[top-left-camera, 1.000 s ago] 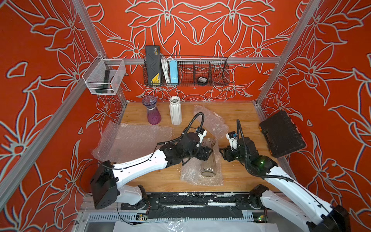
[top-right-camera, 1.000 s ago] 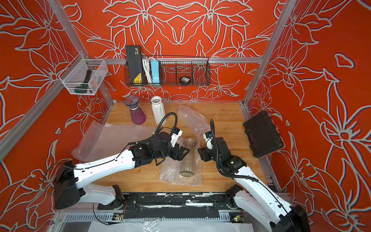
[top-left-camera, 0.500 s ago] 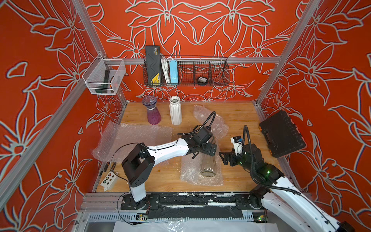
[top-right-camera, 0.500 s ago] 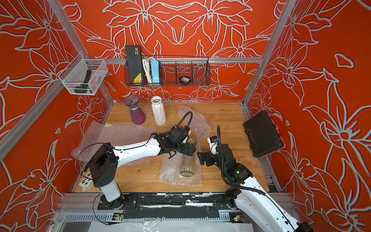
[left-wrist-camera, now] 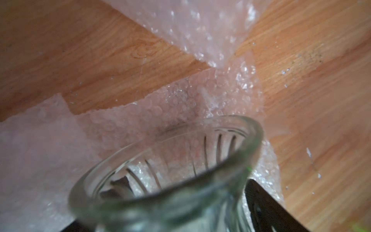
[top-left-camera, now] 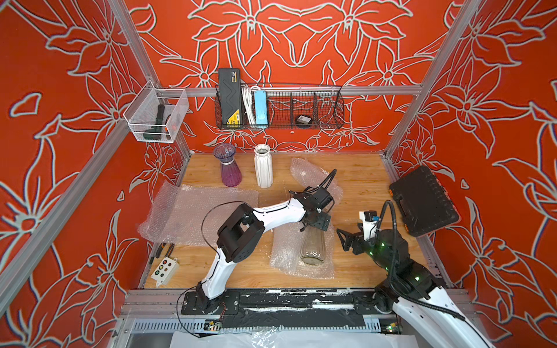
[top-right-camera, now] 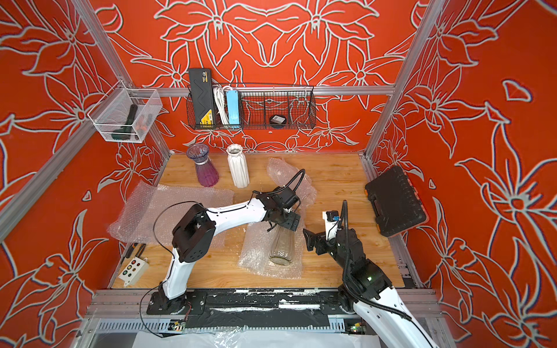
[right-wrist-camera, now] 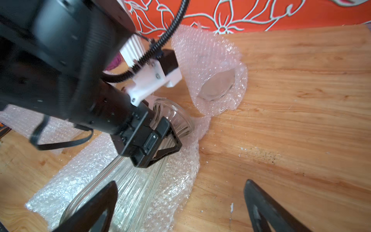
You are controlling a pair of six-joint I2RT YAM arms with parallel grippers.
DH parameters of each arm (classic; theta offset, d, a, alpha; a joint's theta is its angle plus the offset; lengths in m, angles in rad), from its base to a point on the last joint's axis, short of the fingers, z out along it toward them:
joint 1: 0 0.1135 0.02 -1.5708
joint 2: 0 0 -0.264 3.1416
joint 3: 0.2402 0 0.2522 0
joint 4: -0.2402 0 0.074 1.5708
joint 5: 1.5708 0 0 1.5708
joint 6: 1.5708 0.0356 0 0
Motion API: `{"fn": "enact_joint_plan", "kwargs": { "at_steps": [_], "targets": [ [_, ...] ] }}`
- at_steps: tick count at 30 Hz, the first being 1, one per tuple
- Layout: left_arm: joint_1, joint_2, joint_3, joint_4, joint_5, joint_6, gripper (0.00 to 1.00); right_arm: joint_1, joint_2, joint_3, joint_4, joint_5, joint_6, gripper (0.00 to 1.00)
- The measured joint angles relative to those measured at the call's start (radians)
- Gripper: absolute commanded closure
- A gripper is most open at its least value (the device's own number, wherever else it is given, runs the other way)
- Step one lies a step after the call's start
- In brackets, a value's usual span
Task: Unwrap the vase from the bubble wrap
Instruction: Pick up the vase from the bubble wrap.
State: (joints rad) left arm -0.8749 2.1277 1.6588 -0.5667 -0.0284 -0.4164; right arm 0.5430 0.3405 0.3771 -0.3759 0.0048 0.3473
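Left claw [top-left-camera: 315,226] straddles the neck of the clear ribbed glass vase [top-left-camera: 313,248], which lies below it on opened whitish bubble wrap [top-left-camera: 283,256]; you cannot tell whether the jaws clamp. Unwrapping looks nearly done: next, lift the vase off the wrap. Left arm reaches forward, wrist pitched down; right claw [top-left-camera: 343,241] gapes empty alongside.

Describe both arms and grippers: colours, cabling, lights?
Both have white link shells and black joint housings. The left arm carries a thin black cable loop at its elbow and ribbed black conduit over the wrist. The right arm has the same conduit, plus green lights on its joints. The left gripper and right gripper are black with triangular open-frame fingers.
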Motion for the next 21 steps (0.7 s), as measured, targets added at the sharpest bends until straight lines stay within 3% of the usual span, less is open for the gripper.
{"fn": "enact_joint_plan", "kwargs": {
  "at_steps": [6, 16, 21],
  "targets": [
    [0.000, 0.070, 0.102, -0.062, -0.002, -0.005, 0.25, 0.000, -0.046, -0.016, -0.028, 0.020, -0.001, 0.02],
    [-0.001, 0.079, 0.135, -0.114, -0.020, 0.008, 0.68, 0.000, -0.111, -0.020, -0.056, 0.022, -0.001, 0.02],
    [-0.004, 0.072, 0.134, -0.130, -0.019, 0.020, 0.80, 0.000, -0.112, -0.020, -0.058, 0.023, -0.001, 0.02]
  ]
}}
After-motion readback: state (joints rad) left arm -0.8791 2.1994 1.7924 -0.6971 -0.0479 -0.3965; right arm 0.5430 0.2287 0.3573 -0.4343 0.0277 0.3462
